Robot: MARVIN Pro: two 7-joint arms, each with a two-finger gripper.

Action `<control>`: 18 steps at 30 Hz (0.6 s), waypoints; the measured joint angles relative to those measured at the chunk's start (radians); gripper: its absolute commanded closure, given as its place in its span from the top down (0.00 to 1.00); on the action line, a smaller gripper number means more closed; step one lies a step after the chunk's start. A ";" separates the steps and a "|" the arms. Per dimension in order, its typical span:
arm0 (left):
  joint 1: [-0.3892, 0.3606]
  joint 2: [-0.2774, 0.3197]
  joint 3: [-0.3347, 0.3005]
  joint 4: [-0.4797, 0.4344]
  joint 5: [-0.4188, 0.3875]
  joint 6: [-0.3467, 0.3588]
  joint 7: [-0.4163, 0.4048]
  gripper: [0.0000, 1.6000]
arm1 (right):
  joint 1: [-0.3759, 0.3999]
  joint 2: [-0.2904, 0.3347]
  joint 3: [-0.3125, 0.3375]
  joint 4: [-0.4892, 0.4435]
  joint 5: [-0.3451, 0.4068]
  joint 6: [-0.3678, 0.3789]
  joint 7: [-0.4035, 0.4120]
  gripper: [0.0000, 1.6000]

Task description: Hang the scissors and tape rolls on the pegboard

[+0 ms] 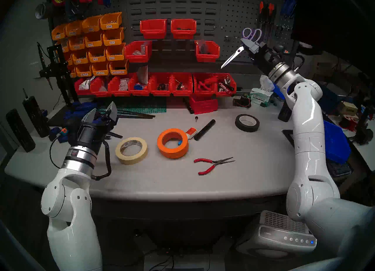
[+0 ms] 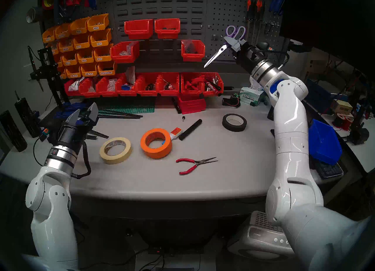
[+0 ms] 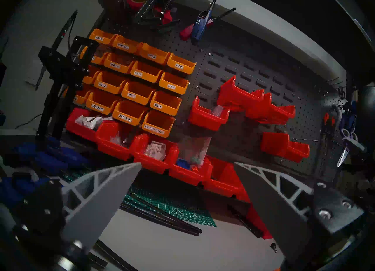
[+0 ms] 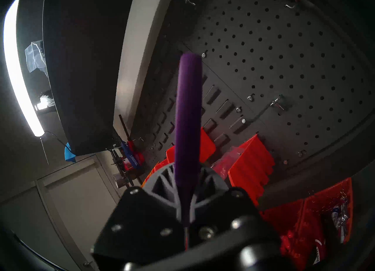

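My right gripper point(image 1: 248, 44) point(image 2: 232, 41) is raised at the pegboard point(image 1: 235, 21) and shut on the scissors point(image 1: 233, 56) just below their purple loop handles. The closed silver blades slant down to the left. In the right wrist view a purple handle point(image 4: 188, 112) sticks up from between the jaws, close to the perforated pegboard point(image 4: 284, 61) and a metal hook point(image 4: 277, 102). The orange tape roll point(image 1: 174, 153) and the cream tape roll point(image 1: 132, 159) lie flat on the table. My left gripper point(image 1: 103, 105) point(image 3: 187, 164) hovers open and empty to the left of them.
A black tape roll point(image 1: 246, 129), red-handled pliers point(image 1: 211, 164), a black cylinder point(image 1: 205, 129) and a glue tube point(image 1: 190, 132) lie on the grey table point(image 1: 233, 173). Red bins point(image 1: 207, 50) hang left of the scissors. A tissue box point(image 1: 260, 97) stands under my right arm.
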 measured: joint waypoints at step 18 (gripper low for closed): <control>0.002 0.000 0.024 -0.007 -0.007 -0.017 0.000 1.00 | 0.101 0.011 -0.046 0.170 0.038 0.020 0.048 0.00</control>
